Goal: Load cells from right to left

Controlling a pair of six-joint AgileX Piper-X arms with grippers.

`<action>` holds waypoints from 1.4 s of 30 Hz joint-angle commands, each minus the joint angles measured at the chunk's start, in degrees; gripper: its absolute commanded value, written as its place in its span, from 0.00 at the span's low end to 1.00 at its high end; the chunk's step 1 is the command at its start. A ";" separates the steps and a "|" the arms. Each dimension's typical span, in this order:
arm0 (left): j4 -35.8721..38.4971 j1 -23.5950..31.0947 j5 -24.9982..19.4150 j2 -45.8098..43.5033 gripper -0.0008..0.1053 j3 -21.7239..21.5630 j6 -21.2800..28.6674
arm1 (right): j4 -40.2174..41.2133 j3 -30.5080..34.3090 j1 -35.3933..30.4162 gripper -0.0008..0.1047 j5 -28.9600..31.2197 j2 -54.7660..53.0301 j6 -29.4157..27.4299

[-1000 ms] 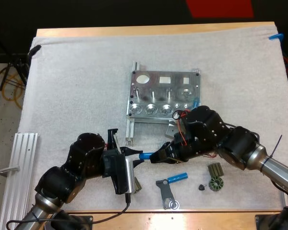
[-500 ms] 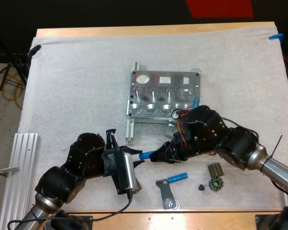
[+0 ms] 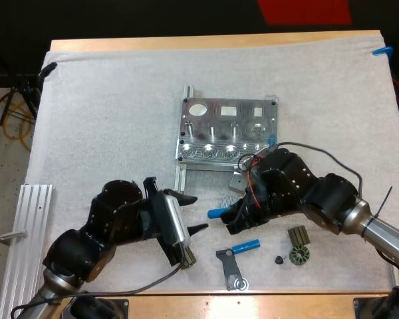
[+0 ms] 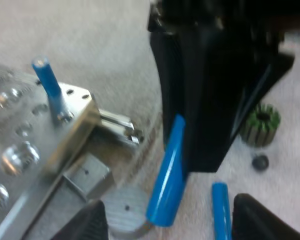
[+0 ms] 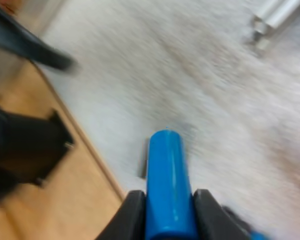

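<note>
1. Ribbed metal rail (image 3: 26, 229): lay at the far left edge of the surface, untouched.

2. Left claw (image 3: 198, 213): released, fingers spread wide and clear of everything. Half a second earlier it had been closed in at the blue cell alongside the other claw. It had since let go and drawn back a little.

3. Blue cell (image 3: 218, 212): off the white mat, carried lengthwise and sticking out toward the left claw. It sat near the fixture's front edge but not over any socket. Judgement: the handover was complete.

4. Right claw (image 3: 231, 216): grasping the blue cell, a finger pressed on each side as its own wrist view showed. It had sole hold where both claws had met a moment before.

5. Second blue cylinder (image 3: 247, 246): lay on the mat just beside the right claw, touching a grey bracket (image 3: 231, 268). Whether the two were joined could not be told.

6. Metal fixture (image 3: 226, 129): one blue cell (image 3: 271, 141) stood upright at its right end, and the sockets to the left of it were open. Judgement: the carried cell belonged in the next open socket leftward, and needed turning upright first.

7. Dark ribbed parts (image 3: 298, 246): rested on the mat at the right, well apart from the fixture.
</note>
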 commanded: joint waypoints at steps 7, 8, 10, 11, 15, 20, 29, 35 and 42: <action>2.76 -0.03 -14.45 -0.53 0.52 -3.38 -3.86 | 10.76 -5.56 0.01 0.03 12.02 -0.03 -12.01; 3.65 -0.03 -16.47 -0.53 0.52 -3.61 -3.86 | 12.01 -6.21 0.01 0.03 13.54 -0.03 -13.05; 4.89 -0.03 -18.81 -0.53 0.52 -3.84 -3.86 | 13.26 -7.13 0.01 0.03 16.37 -0.03 -14.95; 6.09 -0.03 -19.80 -0.53 0.52 -4.01 -3.86 | 14.04 -7.72 0.01 0.03 18.32 -0.03 -16.11; 8.18 -0.03 -23.65 -0.53 0.51 -4.03 -6.24 | 15.83 -9.14 0.01 0.03 23.54 -0.03 -20.22; 8.54 -0.03 -24.23 -0.53 0.51 -4.03 -12.24 | 17.35 -9.71 -0.16 0.03 27.40 -0.03 -22.53; 7.65 -0.03 -23.91 -0.53 0.51 -4.03 -22.89 | 18.32 -9.71 -0.16 0.03 31.27 -0.03 -27.10; 7.65 -0.03 -23.91 -0.53 0.51 -4.03 -22.89 | 19.62 -13.10 -0.16 0.03 33.69 2.19 -31.32; 7.65 -0.03 -23.91 -0.53 0.51 -4.03 -22.89 | 20.15 -19.90 -3.11 0.03 35.57 9.03 -33.20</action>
